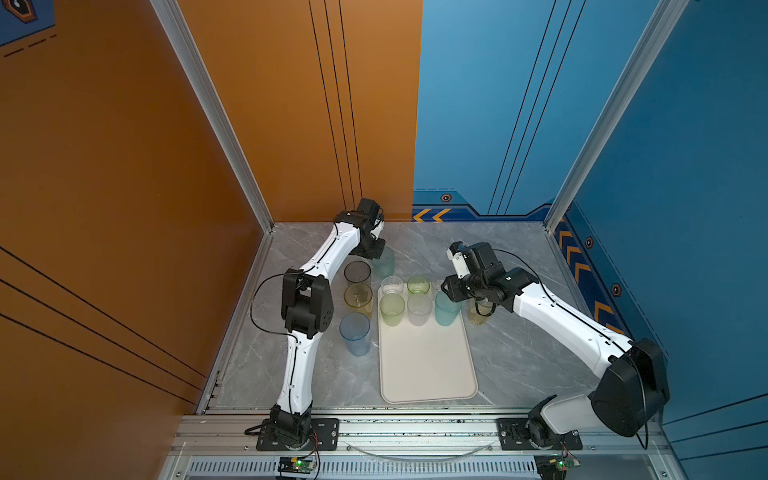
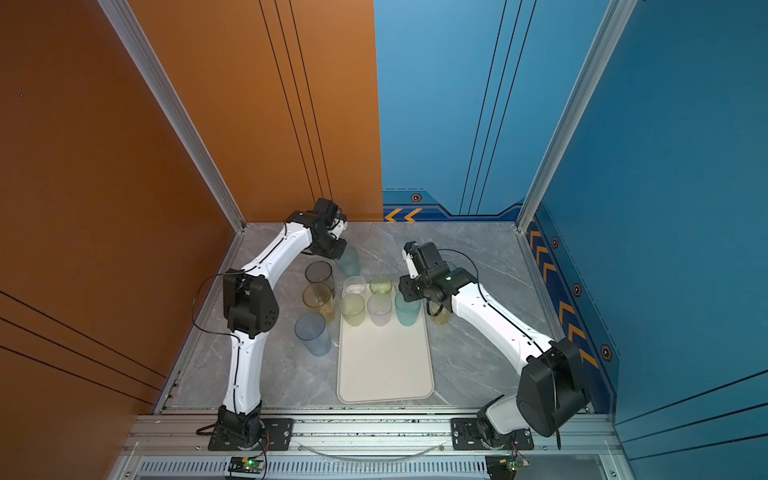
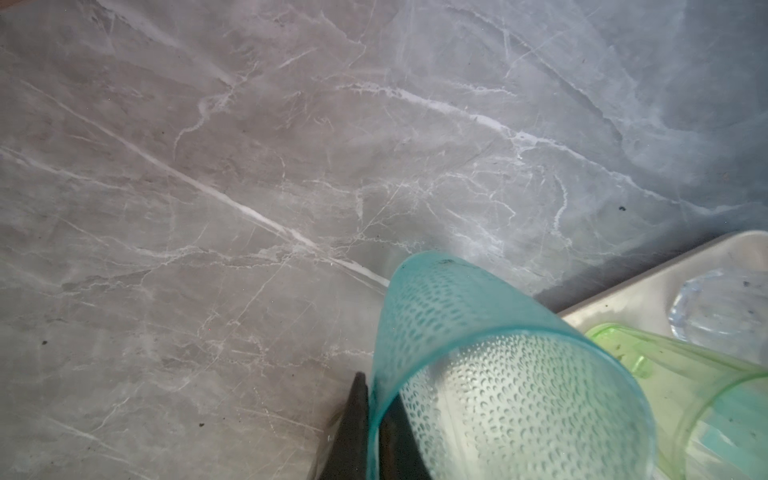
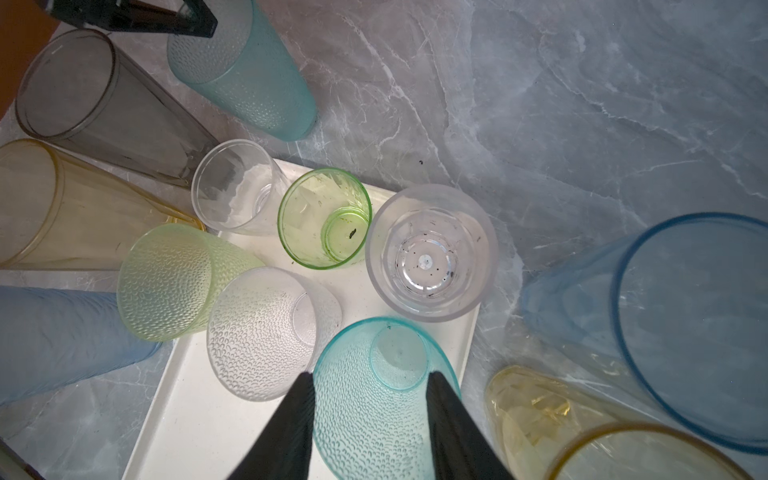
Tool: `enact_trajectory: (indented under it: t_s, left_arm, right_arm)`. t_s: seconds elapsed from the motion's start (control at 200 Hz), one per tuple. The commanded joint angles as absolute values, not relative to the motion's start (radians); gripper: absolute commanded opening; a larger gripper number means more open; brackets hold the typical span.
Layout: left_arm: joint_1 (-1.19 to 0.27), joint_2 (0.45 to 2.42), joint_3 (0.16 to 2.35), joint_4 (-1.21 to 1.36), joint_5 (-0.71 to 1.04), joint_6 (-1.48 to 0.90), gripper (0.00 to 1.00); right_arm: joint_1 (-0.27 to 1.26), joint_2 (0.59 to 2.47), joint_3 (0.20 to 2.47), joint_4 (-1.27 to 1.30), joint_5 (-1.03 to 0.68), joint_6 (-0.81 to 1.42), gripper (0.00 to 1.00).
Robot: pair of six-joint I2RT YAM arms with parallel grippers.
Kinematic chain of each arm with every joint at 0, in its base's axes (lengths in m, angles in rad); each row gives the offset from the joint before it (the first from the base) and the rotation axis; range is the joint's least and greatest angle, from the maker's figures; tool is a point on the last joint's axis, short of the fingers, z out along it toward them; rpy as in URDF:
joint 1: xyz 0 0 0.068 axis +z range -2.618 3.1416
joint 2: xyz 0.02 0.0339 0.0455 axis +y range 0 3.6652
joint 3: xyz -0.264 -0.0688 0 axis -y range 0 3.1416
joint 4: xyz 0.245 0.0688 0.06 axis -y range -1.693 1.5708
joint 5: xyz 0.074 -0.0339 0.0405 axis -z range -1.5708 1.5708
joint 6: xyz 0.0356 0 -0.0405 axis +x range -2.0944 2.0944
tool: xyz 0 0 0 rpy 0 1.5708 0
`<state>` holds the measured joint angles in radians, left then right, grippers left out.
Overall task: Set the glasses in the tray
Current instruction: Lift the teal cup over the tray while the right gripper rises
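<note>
Left fingers (image 3: 356, 415) pinch upright teal glass (image 3: 498, 374) rim, mouth up.

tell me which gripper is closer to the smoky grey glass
Left. The left gripper pinches the rim of the teal glass standing beside the smoky grey glass. The right gripper straddles the second teal glass on the tray, farther off.

Dimpled teal glass (image 3: 498, 374) — tray (image 3: 648, 286) seemingly cream
</note>
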<state>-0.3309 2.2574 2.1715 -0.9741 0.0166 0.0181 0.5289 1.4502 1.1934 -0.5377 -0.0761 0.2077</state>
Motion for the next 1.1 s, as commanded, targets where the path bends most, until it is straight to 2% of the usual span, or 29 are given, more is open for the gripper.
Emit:
enact_trajectory:
  t_s: [0.0, 0.315, 0.586, 0.911, 1.097]
  left_arm:
    - [-0.352, 2.195, 2.215, -0.993, -0.012, 0.042, 0.00]
    - [-0.379, 2.075, 2.235, -0.993, -0.057, 0.065, 0.00]
    - [-0.445, 1.881, 2.142, -0.994, -0.111, 0.108, 0.00]
    - [-0.613, 1.595, 1.902, -1.012, -0.098, 0.143, 0.02]
    - [-0.750, 1.519, 1.801, -1.040, -0.092, 0.155, 0.03]
  right_arm:
    - [0.521, 1.423, 1.172, -0.529, -0.078, 0.222, 0.44]
    - [0.528, 1.365, 1.158, -0.524, -0.068, 0.234, 0.44]
    - [0.529, 1.281, 1.123, -0.490, -0.005, 0.250, 0.43]
    - [0.512, 1.040, 1.024, -0.343, 0.120, 0.320, 0.45]
    - [0.483, 0.955, 1.012, -0.353, 0.217, 0.337, 0.47]
